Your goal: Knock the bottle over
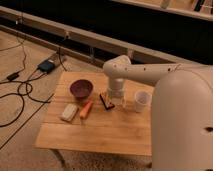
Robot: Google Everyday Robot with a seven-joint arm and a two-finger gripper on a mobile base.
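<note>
I see no small clear bottle (120, 104) on the wooden table (95, 135), between the gripper and the white translucent cup (142, 100). My gripper (110, 101) points down at the table, and its tip is well above the tabletop. The white arm (145, 74) reaches in from the right. I cannot tell whether the gripper touches the bottle.
A dark red bowl (81, 88) sits at the table's back left. An orange carrot-like piece (86, 109) and a pale sponge (69, 112) lie in front of it. Cables and a power box (47, 65) lie on the floor to the left.
</note>
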